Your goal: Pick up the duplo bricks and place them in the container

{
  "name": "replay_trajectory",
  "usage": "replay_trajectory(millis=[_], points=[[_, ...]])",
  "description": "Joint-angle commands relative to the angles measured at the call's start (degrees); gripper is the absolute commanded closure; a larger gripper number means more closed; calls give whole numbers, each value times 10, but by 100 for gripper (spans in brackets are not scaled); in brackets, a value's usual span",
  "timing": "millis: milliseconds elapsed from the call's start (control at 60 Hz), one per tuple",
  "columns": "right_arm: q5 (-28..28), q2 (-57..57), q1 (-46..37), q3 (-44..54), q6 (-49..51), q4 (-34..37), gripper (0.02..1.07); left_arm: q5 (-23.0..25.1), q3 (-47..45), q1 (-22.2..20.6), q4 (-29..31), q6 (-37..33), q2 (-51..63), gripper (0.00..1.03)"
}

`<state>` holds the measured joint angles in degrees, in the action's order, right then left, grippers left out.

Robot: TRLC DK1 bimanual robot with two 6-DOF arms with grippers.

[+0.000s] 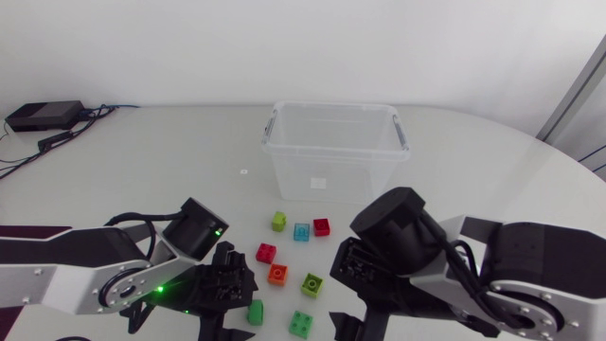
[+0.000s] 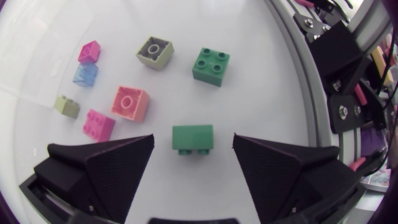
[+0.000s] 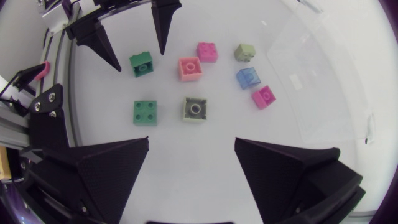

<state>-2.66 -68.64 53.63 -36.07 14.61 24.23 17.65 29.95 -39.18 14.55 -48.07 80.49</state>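
Note:
Several duplo bricks lie on the white table in front of the clear container [image 1: 331, 147]. A dark green brick [image 2: 193, 138] lies on its side between the fingers of my left gripper [image 2: 193, 146]. That gripper is open, with a gap on each side of the brick. The same brick [image 1: 256, 312] sits at the cluster's near left. My right gripper [image 3: 191, 142] hangs open and empty above the table. Ahead of it lie a lime brick [image 3: 194, 109] and a green four-stud brick [image 3: 145, 112]. An orange brick [image 1: 277, 275] and a red brick [image 1: 266, 253] sit mid-cluster.
A light green brick [image 1: 278, 221], a pale blue brick [image 1: 301, 232] and a magenta brick [image 1: 322, 226] lie nearest the container. My two arms flank the cluster closely. A black box with cables [image 1: 43, 116] sits at the far left of the table.

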Motion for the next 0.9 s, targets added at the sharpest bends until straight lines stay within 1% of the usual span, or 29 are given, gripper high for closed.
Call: replay_trajectory(millis=[0, 33, 50, 83, 117, 200, 283, 400, 433, 483, 550, 567, 650, 750, 883], points=[[5, -12, 8, -9, -6, 12, 7, 12, 12, -9, -2, -9, 20, 29], [8, -14, 8, -10, -6, 12, 7, 20, 13, -8, -3, -11, 25, 37], [12, -16, 8, -10, -6, 12, 7, 25, 14, -8, -3, -12, 28, 43], [18, -17, 9, -11, -6, 12, 7, 30, 16, -8, -4, -14, 34, 50], [29, -17, 12, -11, -5, 11, 7, 38, 18, -6, -7, -16, 43, 52], [32, -25, 23, -15, -5, 5, 7, 41, 29, -7, -7, -18, 74, 57], [36, -51, 29, -27, -4, 5, 7, 47, 45, -9, 7, -21, 108, 62], [39, -92, 41, -40, -4, 3, 7, 50, 53, 2, 17, -18, 96, 70], [38, -105, 44, -46, -5, 2, 7, 64, 59, 14, 34, -23, 89, 73], [37, -120, 48, -53, -6, 3, 7, 71, 64, 32, 49, -33, 79, 75], [36, -133, 50, -59, -9, 4, 8, 79, 66, 55, 51, -36, 61, 75], [35, -138, 52, -61, -11, 4, 9, 87, 68, 70, 56, -37, 50, 75], [29, -155, 53, -70, -12, 4, 12, 95, 74, 98, 74, -43, 25, 75], [25, -183, 53, -88, -12, 7, 12, 109, 80, 121, 94, -44, -14, 75], [27, -217, 57, -121, -15, 19, 12, 121, 96, 140, 130, -44, -58, 75]])
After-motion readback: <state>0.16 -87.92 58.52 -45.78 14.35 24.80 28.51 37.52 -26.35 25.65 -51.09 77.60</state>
